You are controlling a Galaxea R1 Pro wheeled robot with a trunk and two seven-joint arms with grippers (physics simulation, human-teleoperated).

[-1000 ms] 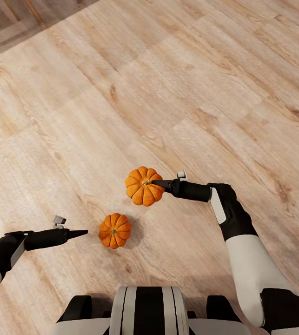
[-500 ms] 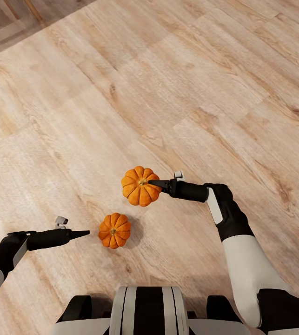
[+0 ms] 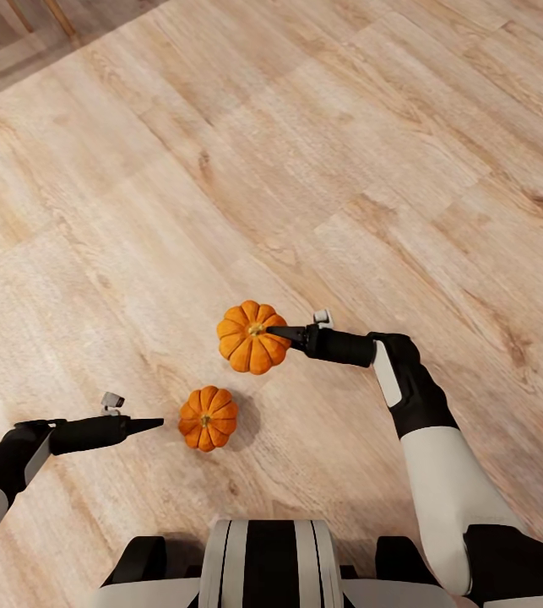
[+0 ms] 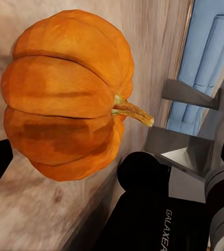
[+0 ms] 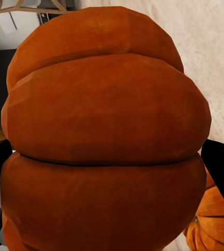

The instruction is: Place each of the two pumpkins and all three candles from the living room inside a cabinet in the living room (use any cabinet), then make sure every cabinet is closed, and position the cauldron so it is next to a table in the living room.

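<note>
The robot is looking down at a pale wooden floor (image 3: 322, 143) with both arms reaching forward. Two orange pumpkins are showing in the head view. The farther pumpkin (image 3: 251, 336) is being held by the right gripper (image 3: 278, 333), whose dark tip is lying over the pumpkin's top beside the stem, with the jaws clamped on the fruit. In the right wrist view, that pumpkin (image 5: 104, 141) is sitting right against the camera, its ribbed orange skin bulging between two dark fingers (image 5: 221, 170) at either edge of the picture; a slice of the second orange fruit is peeking out in the corner behind it. No clear shadow is lying beneath the held pumpkin on the boards, so it is appearing to hang above the floor.

The nearer pumpkin (image 3: 208, 418) is resting on the floor, stem up, casting a soft shadow to its right. The left gripper (image 3: 146, 424) is pointing at it from the left, just beside it and not touching. Its jaws are open, though looking like a single point in the head view. In the left wrist view, this pumpkin (image 4: 67, 94) is showing with its tan stem (image 4: 132, 111) pointing sideways towards the robot's black body.
</note>
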